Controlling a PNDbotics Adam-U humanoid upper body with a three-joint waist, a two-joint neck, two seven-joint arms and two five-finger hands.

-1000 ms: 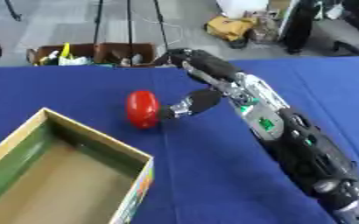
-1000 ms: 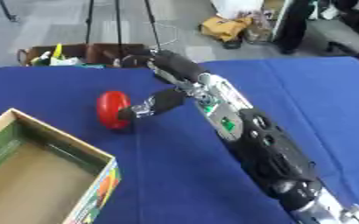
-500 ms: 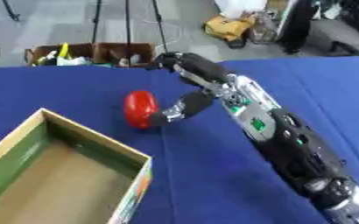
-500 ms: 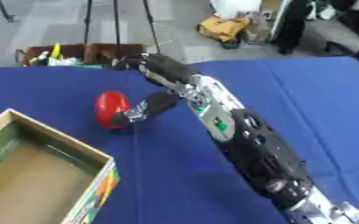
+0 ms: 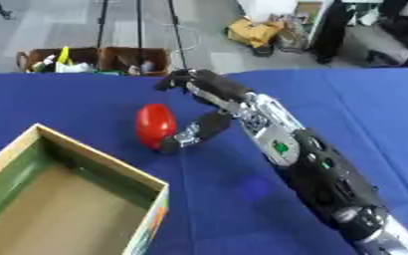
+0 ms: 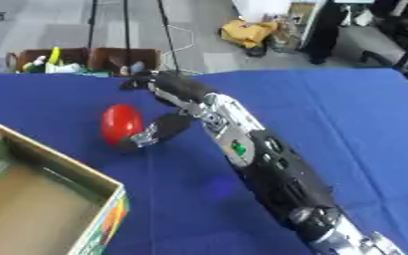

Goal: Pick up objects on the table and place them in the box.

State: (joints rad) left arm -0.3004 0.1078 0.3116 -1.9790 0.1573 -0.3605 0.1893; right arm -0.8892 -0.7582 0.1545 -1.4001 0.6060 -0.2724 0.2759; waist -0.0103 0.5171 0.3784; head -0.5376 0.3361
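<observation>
A red egg-shaped object (image 5: 154,125) stands on the blue table, just beyond the far corner of an open cardboard box (image 5: 103,158) with green inner walls at the lower left. My right arm reaches in from the lower right. My right hand (image 5: 214,94) is open beside the red object: the thumb (image 5: 193,134) lies against its lower right side, and the fingers (image 5: 178,78) arch above and behind it, apart from its top. The box holds nothing that I can see. My left hand shows in no view.
The blue cloth (image 5: 356,99) covers the whole table. Past the far edge, on the floor, stand low cardboard boxes with bottles (image 5: 90,59) and thin tripod legs (image 5: 138,25). More clutter (image 5: 255,31) lies further back.
The right hand's fingers have swung leftwards, further over and behind the red object. The thumb has moved down and left to the object's lower right side. The object and box have not moved.
</observation>
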